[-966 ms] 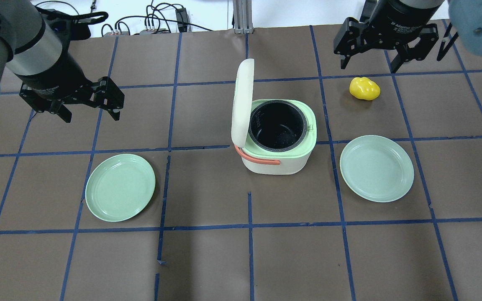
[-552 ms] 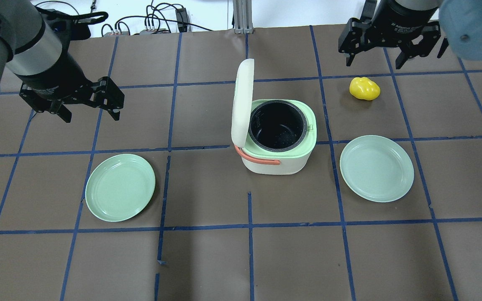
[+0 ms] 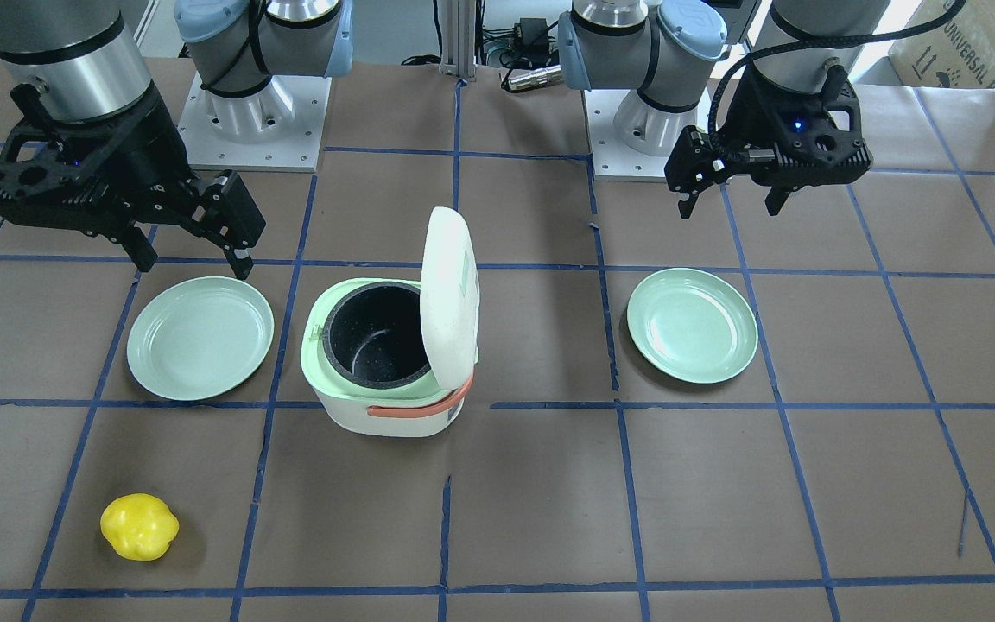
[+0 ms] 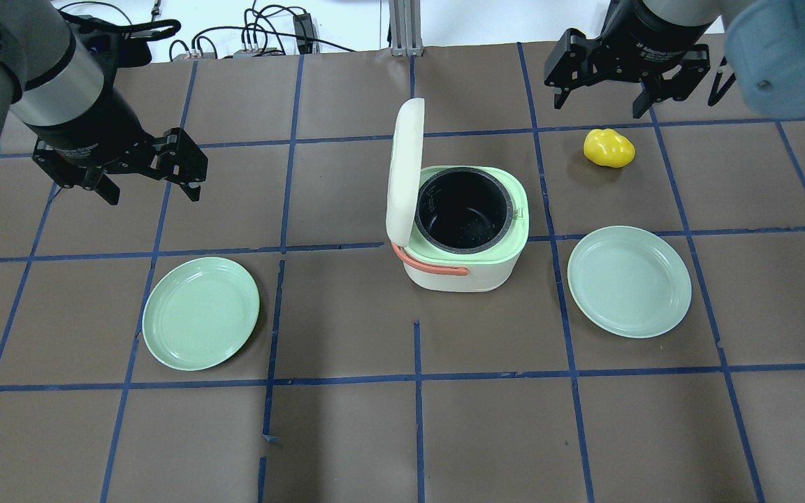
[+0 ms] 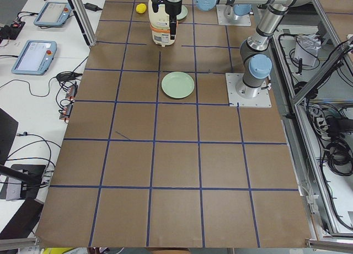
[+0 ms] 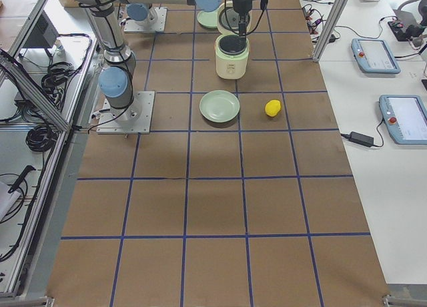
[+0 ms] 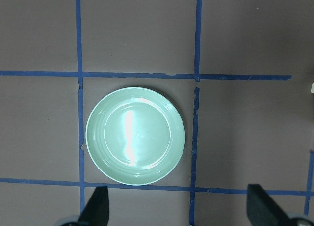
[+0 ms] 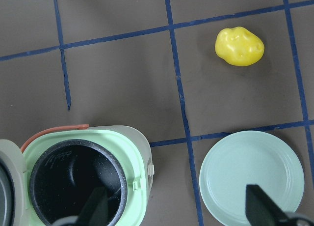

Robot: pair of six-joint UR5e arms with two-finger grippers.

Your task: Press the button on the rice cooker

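Observation:
The white and pale green rice cooker (image 4: 469,269) stands mid-table with its lid (image 4: 404,168) swung up and the black pot bare. It also shows in the front view (image 3: 394,419) and the right wrist view (image 8: 142,152). I cannot make out its button. My right gripper (image 4: 597,105) is open and empty, high over the far right, beyond the cooker; the right wrist view shows its fingertips (image 8: 98,206) spread wide. My left gripper (image 4: 151,192) is open and empty, hovering at the left, far from the cooker.
A yellow toy vegetable (image 4: 608,148) lies on the far right. A green plate (image 4: 629,281) lies right of the cooker and another green plate (image 4: 200,312) left of it, below the left gripper (image 7: 179,209). Blue tape lines cross the brown table.
My right gripper has shifted left and slightly away over the far right of the table. The left arm and the cooker have not moved.

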